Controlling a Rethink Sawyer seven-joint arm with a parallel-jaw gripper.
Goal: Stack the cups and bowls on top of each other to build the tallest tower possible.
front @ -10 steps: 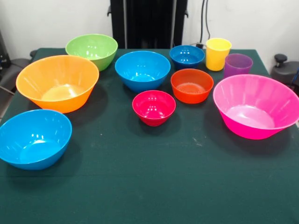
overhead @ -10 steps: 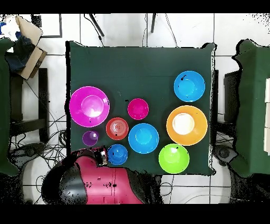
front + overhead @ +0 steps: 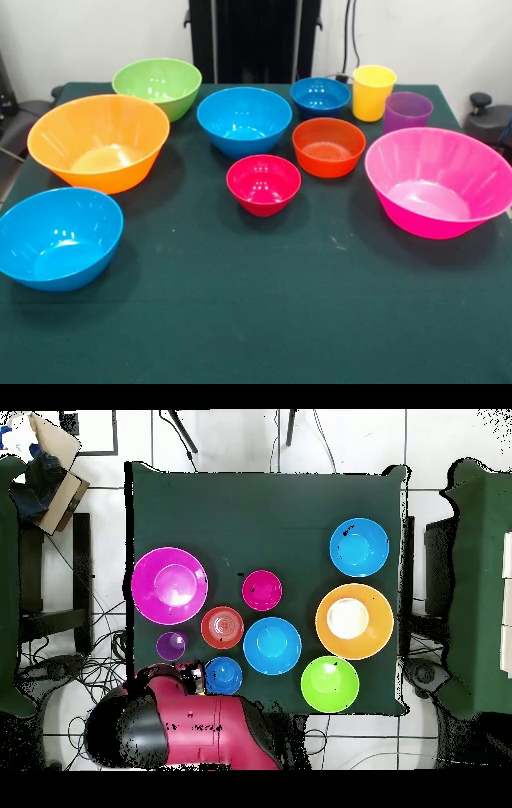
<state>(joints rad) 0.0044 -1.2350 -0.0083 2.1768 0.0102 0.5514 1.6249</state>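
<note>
You've got everything loose on the green table [image 3: 265, 504], nothing stacked. Take the light blue bowl [image 3: 272, 645] mid-table as your reference: orange-red bowl [image 3: 222, 627] just beside it on the left, crimson bowl [image 3: 262, 590] just above, dark blue bowl [image 3: 223, 676] lower left, green bowl [image 3: 330, 683] lower right, large orange bowl [image 3: 354, 621] to the right, second light blue bowl [image 3: 359, 547] upper right. Pink bowl [image 3: 169, 585] and purple cup [image 3: 171, 646] sit further left. Red arm [image 3: 190, 729] bulks below, overlapping the table edge near the dark blue bowl

Pink bowl [image 3: 438, 192], yellow cup [image 3: 374, 92], seemingly translucent purple cup [image 3: 407, 111], green tablecloth [image 3: 264, 312].
</note>
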